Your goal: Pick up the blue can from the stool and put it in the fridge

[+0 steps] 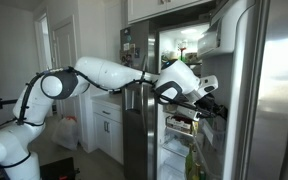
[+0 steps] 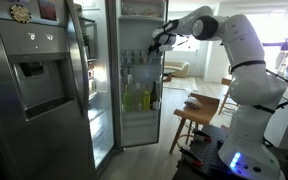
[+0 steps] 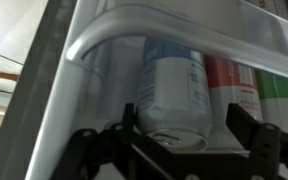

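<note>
The blue can (image 3: 174,85), pale blue with its ringed end toward the camera, stands between my gripper's fingers (image 3: 179,135) in the wrist view, behind a clear bin rail (image 3: 184,30). The left finger is at the can's side. A gap shows between the can and the right finger, so the gripper is open. In both exterior views my gripper (image 1: 209,100) (image 2: 162,40) reaches into the open stainless-steel fridge (image 1: 274,90) (image 2: 34,80) at upper shelf height. The can is too small to make out there.
A red-labelled can (image 3: 234,85) and a green one (image 3: 284,100) stand right beside the blue can. The wooden stool (image 2: 199,105) stands by the robot base. One fridge door hangs open beside the arm, and white cabinets (image 1: 109,125) stand behind it.
</note>
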{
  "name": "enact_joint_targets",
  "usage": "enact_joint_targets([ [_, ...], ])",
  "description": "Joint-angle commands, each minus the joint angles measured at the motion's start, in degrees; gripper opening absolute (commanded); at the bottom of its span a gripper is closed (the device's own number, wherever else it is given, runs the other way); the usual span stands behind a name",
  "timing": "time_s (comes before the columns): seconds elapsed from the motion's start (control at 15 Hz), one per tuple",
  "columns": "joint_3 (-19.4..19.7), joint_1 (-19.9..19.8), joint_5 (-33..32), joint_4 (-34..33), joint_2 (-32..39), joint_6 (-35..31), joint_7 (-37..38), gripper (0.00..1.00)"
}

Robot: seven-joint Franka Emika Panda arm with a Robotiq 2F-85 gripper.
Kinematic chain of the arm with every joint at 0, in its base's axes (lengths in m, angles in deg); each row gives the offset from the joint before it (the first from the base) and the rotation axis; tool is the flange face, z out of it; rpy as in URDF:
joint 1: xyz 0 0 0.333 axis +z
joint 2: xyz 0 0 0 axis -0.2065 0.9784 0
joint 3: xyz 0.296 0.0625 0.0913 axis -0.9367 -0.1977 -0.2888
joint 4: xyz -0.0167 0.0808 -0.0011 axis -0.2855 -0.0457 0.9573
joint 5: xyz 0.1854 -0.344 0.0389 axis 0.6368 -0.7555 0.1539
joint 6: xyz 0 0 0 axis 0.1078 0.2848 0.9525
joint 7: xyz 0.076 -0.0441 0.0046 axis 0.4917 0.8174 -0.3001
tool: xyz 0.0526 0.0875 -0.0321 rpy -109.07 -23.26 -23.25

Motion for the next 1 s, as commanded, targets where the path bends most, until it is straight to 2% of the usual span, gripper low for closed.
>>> enact_joint_targets([
  [0.0, -1.1, -0.9, -2.7, -3.9, 1.4, 1.6, 2.9, 1.00],
  [0.13, -1.0, -0.8, -3.3, -4.4, 1.5, 1.4, 3.4, 1.00],
  [0.2, 1.1, 0.8, -2.7, -4.0, 1.4, 0.9, 3.8, 1.00],
  [0.53, 6.3, 5.5, -7.5, -2.0, -0.3, 0.0, 11.2, 1.00],
  [0.93, 15.2, 15.9, -17.6, 1.8, -2.7, -0.2, 23.8, 1.00],
])
